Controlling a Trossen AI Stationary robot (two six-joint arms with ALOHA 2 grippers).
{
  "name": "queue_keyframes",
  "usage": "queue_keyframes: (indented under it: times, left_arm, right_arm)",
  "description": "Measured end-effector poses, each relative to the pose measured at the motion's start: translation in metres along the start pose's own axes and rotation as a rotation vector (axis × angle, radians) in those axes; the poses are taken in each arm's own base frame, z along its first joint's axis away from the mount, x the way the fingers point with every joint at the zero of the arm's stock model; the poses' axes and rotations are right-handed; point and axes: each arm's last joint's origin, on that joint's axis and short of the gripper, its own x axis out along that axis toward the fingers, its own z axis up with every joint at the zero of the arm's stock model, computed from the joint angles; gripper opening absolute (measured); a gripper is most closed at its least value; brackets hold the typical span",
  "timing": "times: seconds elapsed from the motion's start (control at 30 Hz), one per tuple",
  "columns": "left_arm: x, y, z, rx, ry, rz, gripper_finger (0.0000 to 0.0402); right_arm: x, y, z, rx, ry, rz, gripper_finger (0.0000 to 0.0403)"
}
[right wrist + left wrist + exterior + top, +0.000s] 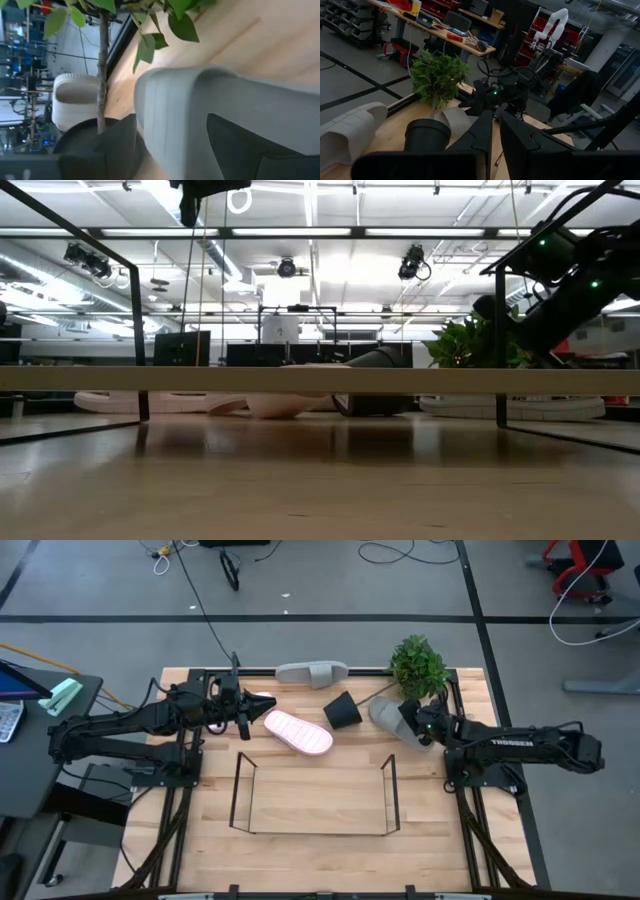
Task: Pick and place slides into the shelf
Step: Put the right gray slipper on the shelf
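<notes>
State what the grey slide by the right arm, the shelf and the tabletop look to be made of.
Grey slide: probably moulded foam, matte, with soft rounded edges and faint ribbing on the strap.
Shelf: pale wood board, with end frames of thin black wire or rod, likely painted metal.
Table: pale wood, butcher-block style, with visible plank seams and a slight sheen.
</notes>
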Motion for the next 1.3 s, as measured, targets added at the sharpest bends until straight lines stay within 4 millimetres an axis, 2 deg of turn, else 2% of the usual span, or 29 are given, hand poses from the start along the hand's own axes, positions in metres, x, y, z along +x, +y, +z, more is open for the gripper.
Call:
queue_keyframes:
  times: [0.47, 0.73, 1.0, 1.17, 1.3]
  left_arm:
    - [0.0, 0.0, 0.0, 0.0, 0.0, 0.0, 0.0034]
    - [0.0, 0.0, 0.0, 0.0, 0.001, 0.0, 0.0039]
    - [0.0, 0.0, -0.001, 0.001, 0.008, 0.003, 0.0032]
    - [0.0, -0.001, -0.001, 0.001, 0.02, -0.027, 0.0028]
    - [0.0, -0.001, -0.001, 0.0, 0.026, -0.042, 0.0033]
  right_arm:
    - [0.005, -0.001, 0.006, 0.025, -0.002, -0.026, 0.022]
    - [0.012, -0.004, 0.003, 0.019, 0.027, -0.059, 0.0219]
    - [0.021, -0.002, -0.001, 0.012, 0.029, -0.033, 0.0202]
    - [0.026, -0.004, -0.003, 0.002, 0.026, -0.052, 0.0151]
    - [0.026, -0.003, -0.002, -0.018, 0.017, -0.045, 0.006]
